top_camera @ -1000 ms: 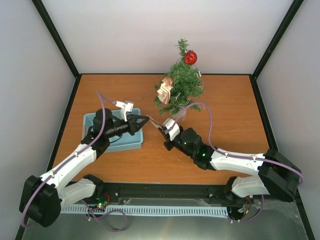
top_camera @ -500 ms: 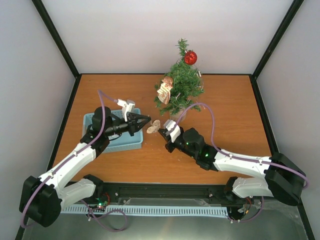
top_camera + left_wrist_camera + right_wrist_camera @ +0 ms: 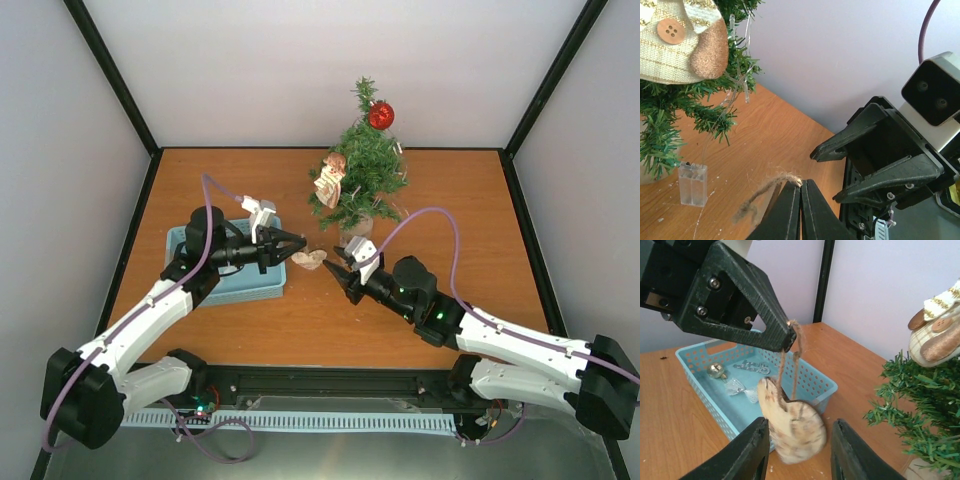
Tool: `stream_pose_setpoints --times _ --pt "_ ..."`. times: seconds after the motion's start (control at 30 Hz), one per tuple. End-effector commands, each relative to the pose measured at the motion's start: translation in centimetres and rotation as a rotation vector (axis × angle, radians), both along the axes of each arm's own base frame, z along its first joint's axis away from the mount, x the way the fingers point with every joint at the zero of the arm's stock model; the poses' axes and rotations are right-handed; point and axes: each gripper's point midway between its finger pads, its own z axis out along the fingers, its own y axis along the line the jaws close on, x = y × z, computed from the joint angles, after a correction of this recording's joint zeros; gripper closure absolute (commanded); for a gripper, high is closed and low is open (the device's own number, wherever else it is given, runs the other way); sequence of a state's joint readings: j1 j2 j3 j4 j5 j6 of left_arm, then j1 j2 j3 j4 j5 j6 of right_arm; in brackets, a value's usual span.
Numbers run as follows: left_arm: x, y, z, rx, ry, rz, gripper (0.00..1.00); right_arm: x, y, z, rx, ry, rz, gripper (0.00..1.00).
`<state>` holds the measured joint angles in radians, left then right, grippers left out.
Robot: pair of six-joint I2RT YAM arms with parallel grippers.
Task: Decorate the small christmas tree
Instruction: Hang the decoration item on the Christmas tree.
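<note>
Over the near half of the table (image 3: 450,210), the left gripper (image 3: 298,243) was pinched tight on the twine loop (image 3: 790,357) of a pale, wood-like ornament (image 3: 792,427), which hung free just past the rim of the blue basket (image 3: 265,290). The right gripper (image 3: 338,262) faced it with jaws parted to either side of the piece, holding nothing. The ornament looked light and rigid and its twine limp. The loop therefore seemed the place to take it, spread wide enough to slip over a branch tip.

Farther back, near the middle of the table, stood the small christmas tree (image 3: 365,170), upright on its pale base. It was probably light and easily tipped, with springy needle branches that would give under a push. Anything hung on it should go on gently from above, or the trunk should be steadied low down. It was dark green and bristly, narrowing to a slim top, with a red ball (image 3: 380,116) near the tip and a fabric figure (image 3: 330,180) on its left side.
</note>
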<state>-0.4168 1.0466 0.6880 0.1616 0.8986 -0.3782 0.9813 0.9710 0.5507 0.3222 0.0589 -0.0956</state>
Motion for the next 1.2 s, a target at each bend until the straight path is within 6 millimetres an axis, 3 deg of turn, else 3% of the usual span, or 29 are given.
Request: stream_pose_setpoints --times 0.0,0.13,0.37,0.93,1.07,1.17 --pt "0.2 -0.2 1.9 -0.011 -0.062 -0.024 0.99 -0.1 0.4 1.1 0.002 0.002 0.02 0.64" --pt "0.6 -0.2 1.7 -0.019 -0.013 -0.004 0.99 -0.3 1.4 2.3 0.032 0.012 0.065 0.63" --pt "0.9 -0.3 1.9 -0.047 0.048 0.003 0.99 1.0 3.1 2.9 -0.005 -0.006 0.058 0.62" --pt "1.2 -0.3 1.9 -0.066 0.096 0.021 0.99 2.6 4.7 0.9 -0.095 -0.005 0.019 0.62" --pt "1.2 -0.3 1.9 -0.069 0.105 0.024 0.99 2.8 4.8 0.9 -0.09 -0.011 0.014 0.69" --pt "1.2 -0.3 1.9 -0.072 0.107 0.028 0.99 3.2 4.5 1.2 -0.081 -0.022 -0.011 0.87"
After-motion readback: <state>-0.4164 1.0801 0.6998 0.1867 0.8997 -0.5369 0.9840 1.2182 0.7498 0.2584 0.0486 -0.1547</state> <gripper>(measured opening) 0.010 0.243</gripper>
